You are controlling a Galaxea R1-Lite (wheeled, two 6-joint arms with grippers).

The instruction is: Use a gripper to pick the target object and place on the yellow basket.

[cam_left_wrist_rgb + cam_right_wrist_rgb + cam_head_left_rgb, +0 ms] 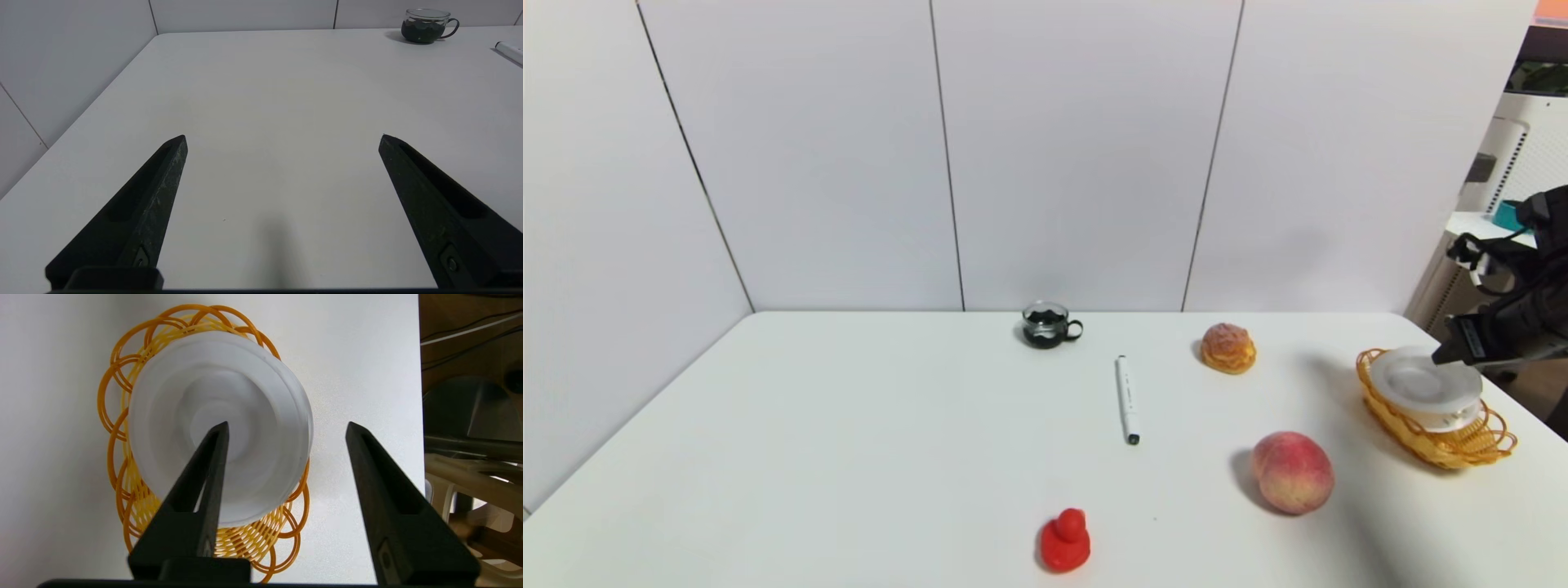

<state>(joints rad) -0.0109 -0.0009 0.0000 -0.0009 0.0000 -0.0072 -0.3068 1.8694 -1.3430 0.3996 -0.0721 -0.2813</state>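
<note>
The white ring-shaped case [1425, 384] lies flat on the yellow basket [1433, 445], covering most of its far end. The right gripper [286, 430] hangs just above the basket with its jaws parted and nothing between them; one finger crosses the case's face, the other stands off its rim. The left gripper [284, 139] is parked open, well away from the basket.

The case looks light, stiff and smooth (likely slippery), best pinched across its rim. One case, one basket, one peach [1293, 472], one marker pen [1128, 399].
</note>
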